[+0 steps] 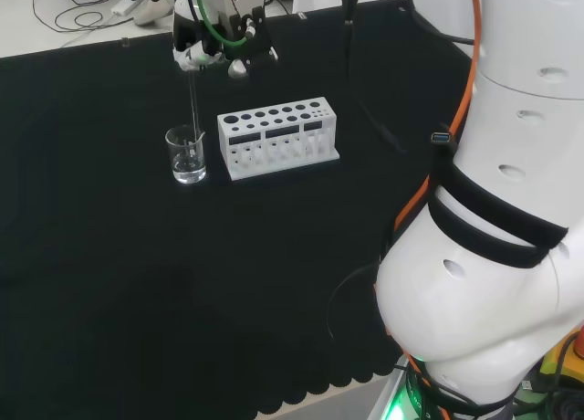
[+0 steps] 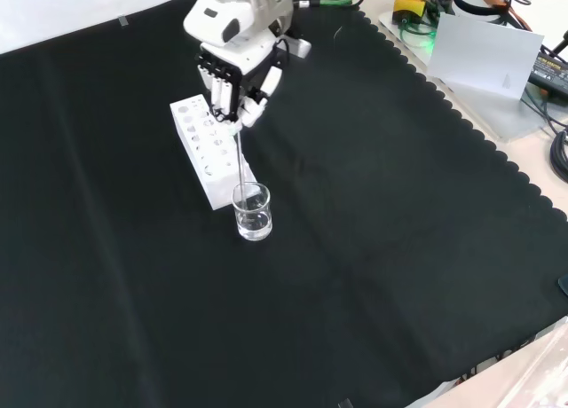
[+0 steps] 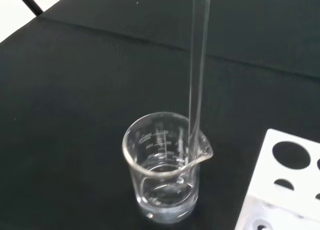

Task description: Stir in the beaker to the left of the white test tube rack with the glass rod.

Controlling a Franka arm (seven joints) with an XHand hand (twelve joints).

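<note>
A small clear glass beaker (image 1: 186, 155) (image 2: 252, 211) (image 3: 164, 169) with a little clear liquid stands on the black cloth, left of the white test tube rack (image 1: 277, 137) in the head view. The hand (image 1: 217, 44) (image 2: 232, 78) hovers above the beaker, its fingers curled round the top of a clear glass rod (image 1: 194, 100) (image 2: 241, 155) (image 3: 198, 65). The rod hangs nearly upright, and its lower end dips into the beaker next to the spout in the wrist view. In the front view the rack (image 2: 211, 151) lies just behind the beaker.
The arm's big white links (image 1: 493, 210) fill the head view's right side. A black cable (image 1: 374, 119) runs across the cloth right of the rack. Beyond the cloth's scalloped edge in the front view lie a grey sheet (image 2: 484, 53) and cables.
</note>
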